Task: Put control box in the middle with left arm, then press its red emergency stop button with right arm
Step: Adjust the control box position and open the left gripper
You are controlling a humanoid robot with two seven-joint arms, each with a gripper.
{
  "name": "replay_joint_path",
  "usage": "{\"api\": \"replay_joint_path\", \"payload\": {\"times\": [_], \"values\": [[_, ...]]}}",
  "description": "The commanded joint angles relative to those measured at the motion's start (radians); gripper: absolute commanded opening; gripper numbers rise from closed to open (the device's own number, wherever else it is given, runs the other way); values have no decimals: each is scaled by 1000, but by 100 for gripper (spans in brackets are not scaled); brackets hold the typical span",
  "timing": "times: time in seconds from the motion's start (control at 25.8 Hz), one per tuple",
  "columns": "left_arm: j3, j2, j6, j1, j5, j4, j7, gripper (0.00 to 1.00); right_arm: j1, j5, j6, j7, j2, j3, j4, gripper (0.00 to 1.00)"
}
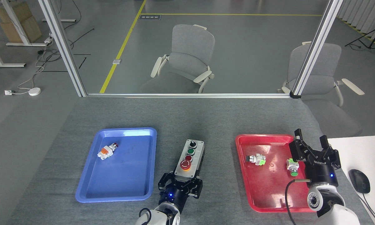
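The light-grey control box (190, 157) lies lengthwise on the bare grey tabletop (218, 175) between the two trays, tilted slightly right at its far end. Its big red emergency stop button (185, 165) is the control nearest me. My left gripper (181, 182) comes in from the bottom edge, and its claws are closed on the box's near end. At the right rim of the red tray, my right gripper (311, 139) hovers with its claws spread and nothing between them.
A blue tray (90, 190) on the left holds a small red-tipped switch (107, 151). The red tray (262, 203) on the right holds a black-knob switch (255, 159) and a green-button switch (292, 165). A white desk (365, 150) with a mouse (359, 180) adjoins the right edge.
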Motion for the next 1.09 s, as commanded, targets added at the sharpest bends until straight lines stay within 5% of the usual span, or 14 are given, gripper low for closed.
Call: {"api": "replay_joint_path", "payload": {"times": [0.0,0.31,0.43,0.74,0.85,1.05], "values": [[-5,0,6,1,-1,-4,-11,66,0,0,-1,0,0,0,0,100],[-13,3,7,40,-10,-22,12,75,0,2,-3,0,0,0,11,100],[-11,4,-2,63,-10,-62,62,100,0,2,-3,0,0,0,12,100],[-14,3,-4,66,-13,-76,96,100,0,2,-3,0,-2,0,14,98],[-14,6,0,66,-18,-76,104,100,0,6,-3,0,-2,0,14,86],[-13,12,6,69,-22,-114,164,100,-18,14,-50,0,-11,51,25,47]]}}
